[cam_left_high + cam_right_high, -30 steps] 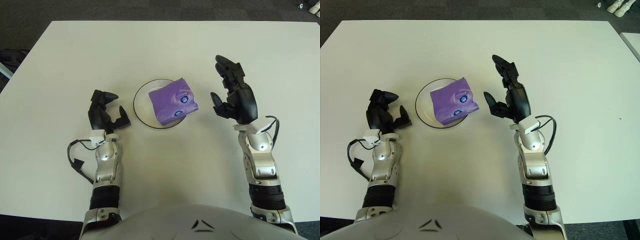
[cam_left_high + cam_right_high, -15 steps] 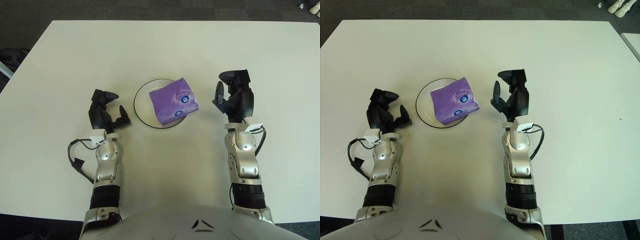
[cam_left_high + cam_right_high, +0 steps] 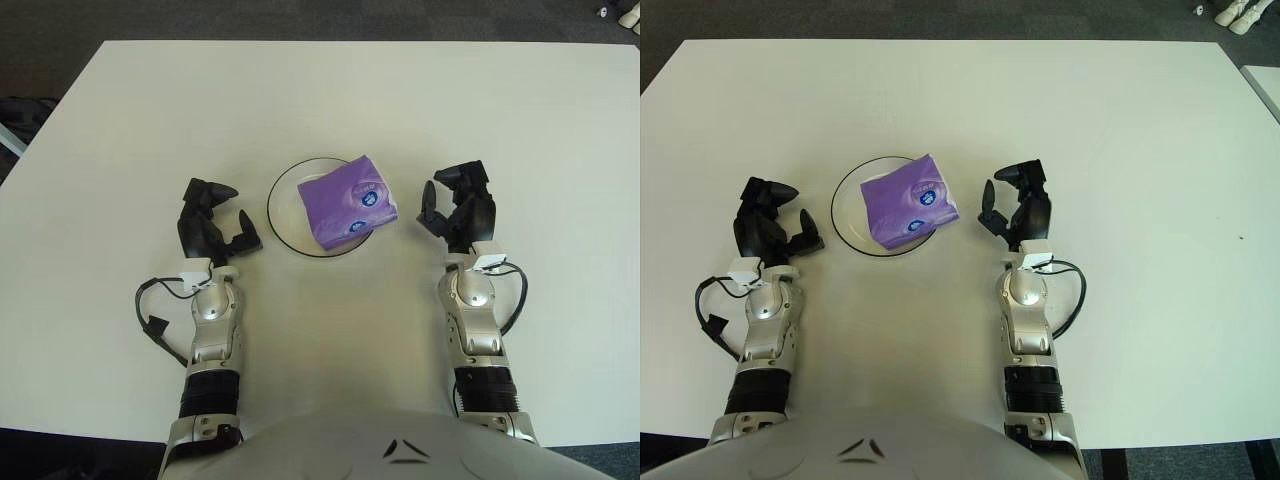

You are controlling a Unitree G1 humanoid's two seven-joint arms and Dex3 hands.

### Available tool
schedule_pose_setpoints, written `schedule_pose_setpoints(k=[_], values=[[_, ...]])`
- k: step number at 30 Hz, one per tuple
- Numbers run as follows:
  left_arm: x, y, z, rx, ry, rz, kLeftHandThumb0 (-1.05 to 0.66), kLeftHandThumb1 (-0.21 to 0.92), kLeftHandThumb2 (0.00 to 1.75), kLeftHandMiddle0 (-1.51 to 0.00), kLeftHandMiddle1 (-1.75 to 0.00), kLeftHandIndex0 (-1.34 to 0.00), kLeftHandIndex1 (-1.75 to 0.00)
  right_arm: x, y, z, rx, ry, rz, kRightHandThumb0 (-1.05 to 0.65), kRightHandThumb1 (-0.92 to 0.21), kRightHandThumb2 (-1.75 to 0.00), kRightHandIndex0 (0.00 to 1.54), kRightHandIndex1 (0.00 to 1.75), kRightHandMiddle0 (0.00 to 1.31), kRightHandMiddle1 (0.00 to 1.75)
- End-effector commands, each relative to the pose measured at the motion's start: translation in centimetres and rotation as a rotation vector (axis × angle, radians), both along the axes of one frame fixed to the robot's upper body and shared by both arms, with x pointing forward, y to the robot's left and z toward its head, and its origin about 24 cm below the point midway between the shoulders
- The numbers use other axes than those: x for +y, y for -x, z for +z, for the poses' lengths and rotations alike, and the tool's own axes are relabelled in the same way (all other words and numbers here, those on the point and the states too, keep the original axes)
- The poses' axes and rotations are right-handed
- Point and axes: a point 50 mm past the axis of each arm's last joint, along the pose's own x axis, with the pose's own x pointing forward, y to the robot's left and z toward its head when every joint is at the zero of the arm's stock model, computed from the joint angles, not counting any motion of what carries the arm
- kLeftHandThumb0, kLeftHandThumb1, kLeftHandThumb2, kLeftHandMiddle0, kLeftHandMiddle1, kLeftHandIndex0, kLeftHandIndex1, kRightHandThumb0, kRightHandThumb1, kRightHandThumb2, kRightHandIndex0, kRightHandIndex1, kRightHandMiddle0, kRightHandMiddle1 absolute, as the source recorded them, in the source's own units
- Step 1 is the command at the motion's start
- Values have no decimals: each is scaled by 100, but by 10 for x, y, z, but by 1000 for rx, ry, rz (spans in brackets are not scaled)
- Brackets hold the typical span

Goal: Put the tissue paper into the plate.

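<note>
White table (image 3: 330, 100) fills most of view, matte top, far corners visible. Dark grey carpet (image 3: 300, 18) runs beyond far edge and down both sides. Dark object with pale blue strip (image 3: 18, 125) sits on floor off table's left edge, partly cut off. Small white objects (image 3: 1232, 11) lie on carpet at top right; what they are cannot be told.

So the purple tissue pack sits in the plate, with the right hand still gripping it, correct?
Not quite. The purple tissue pack does sit in the plate, but the right hand holds nothing; it is apart from the pack, to its right. The left eye view shows the gap.
</note>
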Motion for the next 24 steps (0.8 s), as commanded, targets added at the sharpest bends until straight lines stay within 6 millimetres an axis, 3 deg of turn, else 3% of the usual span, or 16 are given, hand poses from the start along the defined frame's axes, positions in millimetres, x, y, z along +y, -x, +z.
schedule_pose_setpoints(k=[1,7,14,24], values=[[2,20,-39,205,13,6,-1,5,163,-80,-175,-59,-175,0,2,-8,7,-26,-22,-43,-50,-110,76,145,47,175],[2,19,-40,204,9,-5,-1,7,161,-78,-175,-57,-175,1,1,-13,4,-42,-36,-43,-49,-111,77,151,48,175],[0,19,-39,198,11,-10,-1,3,166,-82,-175,-60,-175,2,2,-19,14,-58,-42,-43,-49,-111,76,151,48,175],[-2,15,-39,185,21,-24,-1,-1,170,-85,-175,-64,-172,3,3,-39,63,-162,56,-43,-49,-111,73,148,48,175]])
